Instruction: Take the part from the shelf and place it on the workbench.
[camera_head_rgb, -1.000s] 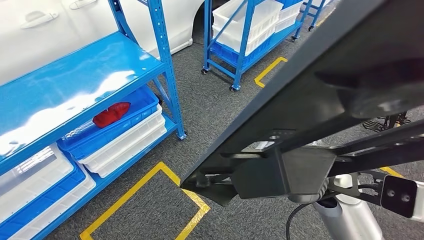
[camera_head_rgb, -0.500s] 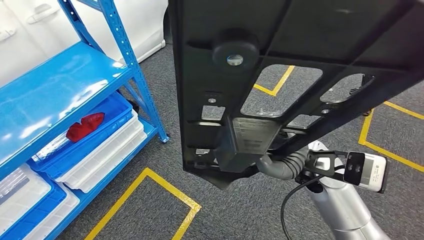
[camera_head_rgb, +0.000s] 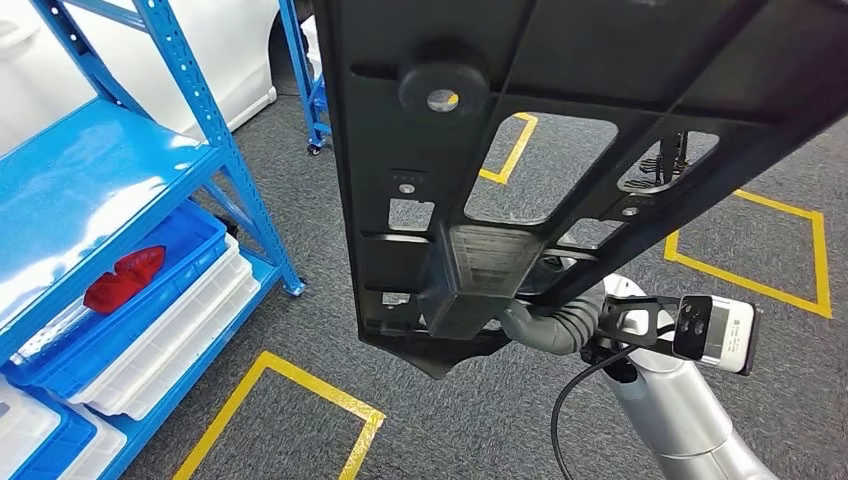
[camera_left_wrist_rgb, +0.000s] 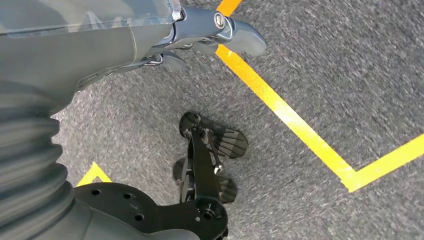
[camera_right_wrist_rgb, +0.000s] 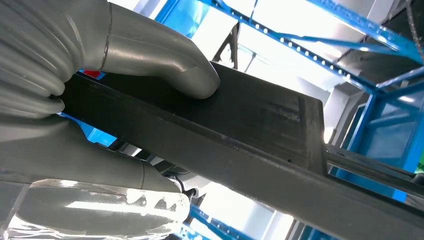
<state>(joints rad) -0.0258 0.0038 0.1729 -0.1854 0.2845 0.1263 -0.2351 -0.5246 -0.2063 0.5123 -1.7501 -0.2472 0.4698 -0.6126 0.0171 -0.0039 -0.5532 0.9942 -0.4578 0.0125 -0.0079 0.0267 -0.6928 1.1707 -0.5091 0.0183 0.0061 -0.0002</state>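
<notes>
- Check the right hand (camera_right_wrist_rgb: 100, 100): its fingers clamp the black part (camera_head_rgb: 560, 150) by a box-shaped boss, carrying it raised for transport.
- Left hand (camera_left_wrist_rgb: 200, 30): open and empty.
- Beyond the part, note the blue shelf (camera_head_rgb: 120, 190); expect the workbench elsewhere.

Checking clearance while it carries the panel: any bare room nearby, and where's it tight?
Bare: the grey carpet between the blue shelf and the robot, including inside the yellow floor markings. The shelf's top deck also looks bare. Crowded: the lower shelf, stacked with bins, one holding a red item. The black part in the right hand blocks the view ahead.
</notes>
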